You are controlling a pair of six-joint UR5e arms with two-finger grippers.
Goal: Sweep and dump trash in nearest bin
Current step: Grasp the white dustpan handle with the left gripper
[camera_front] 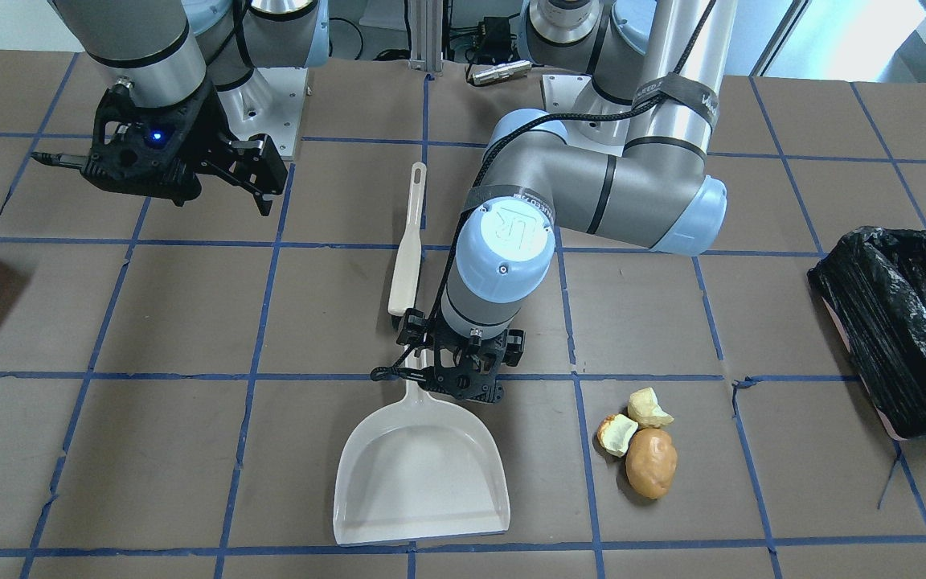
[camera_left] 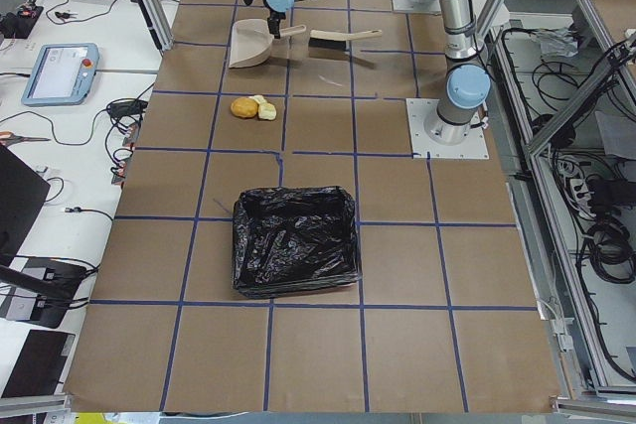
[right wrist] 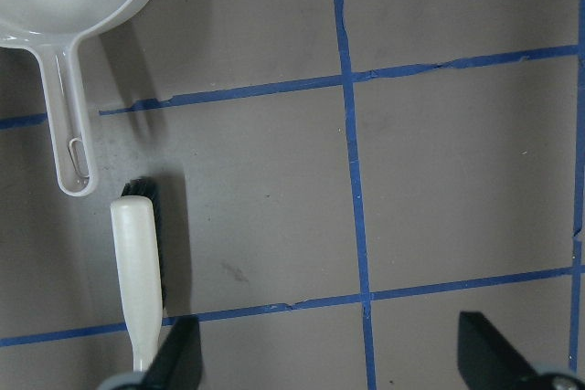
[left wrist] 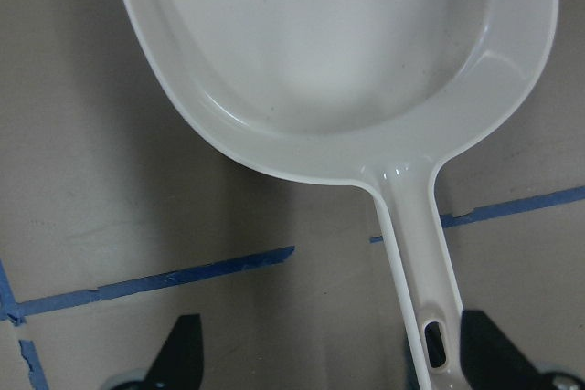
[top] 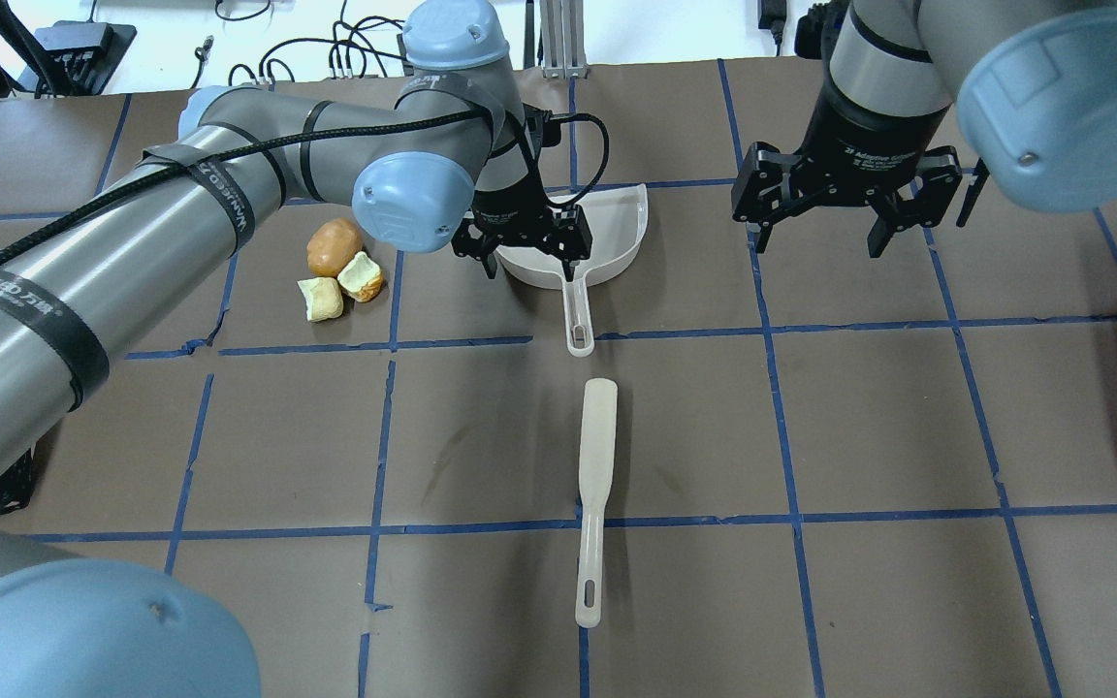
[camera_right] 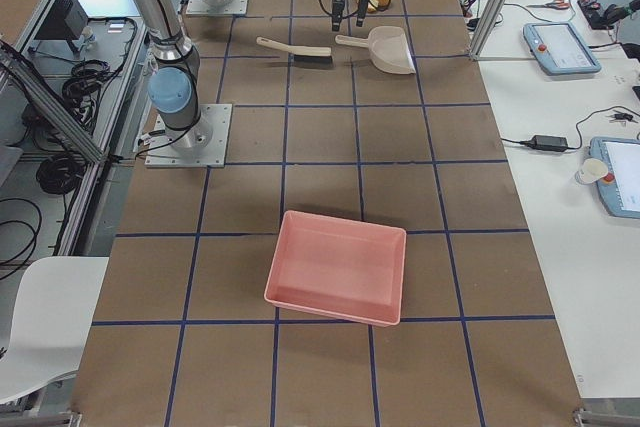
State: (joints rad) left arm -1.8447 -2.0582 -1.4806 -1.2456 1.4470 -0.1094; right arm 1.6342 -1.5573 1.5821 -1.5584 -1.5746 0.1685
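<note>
L claw (top: 523,250) open, jaws well above dustpan (camera_front: 423,474) handle, not yet shut. R claw (top: 820,231) open, empty; brush (top: 595,485) near, toward L claw. Seen near L claw: trash (camera_front: 644,442); bin (camera_front: 905,322) well beyond. Dustpan judged light, stiff, slick plastic; best gripped mid-handle.

Dustpan (camera_front: 419,474) cream; trash (camera_front: 650,462) orange-brown, pale yellow; bin (camera_front: 905,322) glossy black; table (camera_front: 190,305) brown, blue grid.
</note>
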